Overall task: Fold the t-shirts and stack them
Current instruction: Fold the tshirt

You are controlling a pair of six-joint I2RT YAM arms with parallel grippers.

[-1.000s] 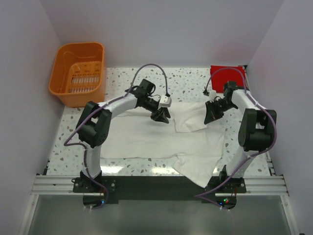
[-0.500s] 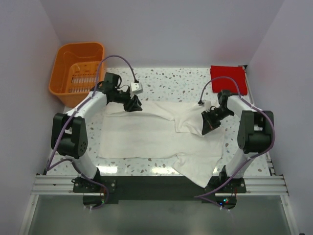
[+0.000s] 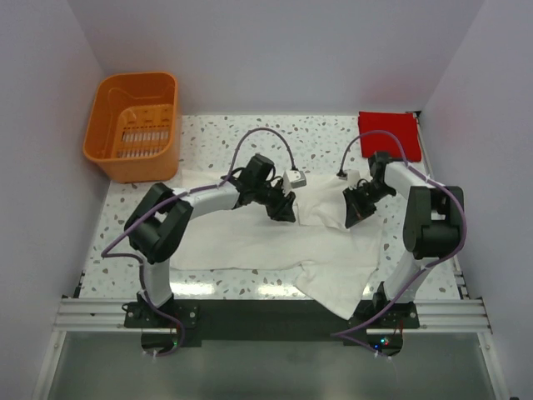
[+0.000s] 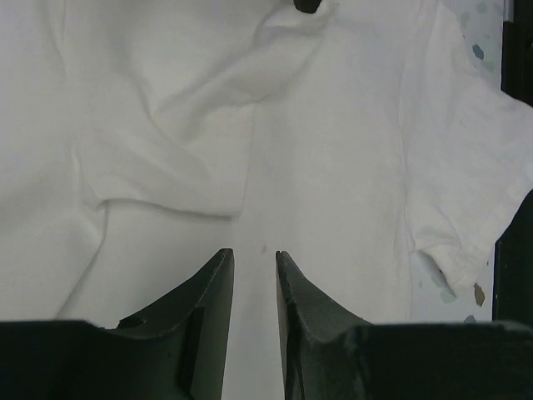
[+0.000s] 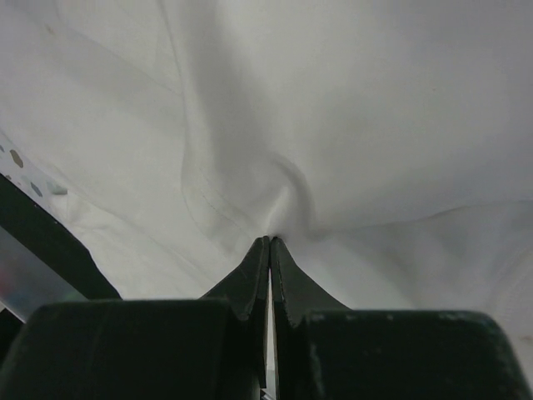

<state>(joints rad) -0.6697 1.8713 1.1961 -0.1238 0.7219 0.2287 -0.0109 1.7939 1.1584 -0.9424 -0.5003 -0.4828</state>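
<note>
White tee (image 3: 250, 237) w/ fold pinched in R gripper (image 5: 269, 241), L gripper (image 4: 254, 253) over it, jaws narrowly apart.

Robot lab bench cell, boxed in.
Blank pale walls (image 3: 275, 50) close a speckled tabletop (image 3: 325, 133) on three sides. An aluminium rail (image 3: 92, 312) at the near edge carries the cabled left arm (image 3: 208, 193) and right arm (image 3: 433, 221), bolted side by side.

Bright, even light washes out the white t-shirt (image 4: 350, 167); soft shadows.
</note>
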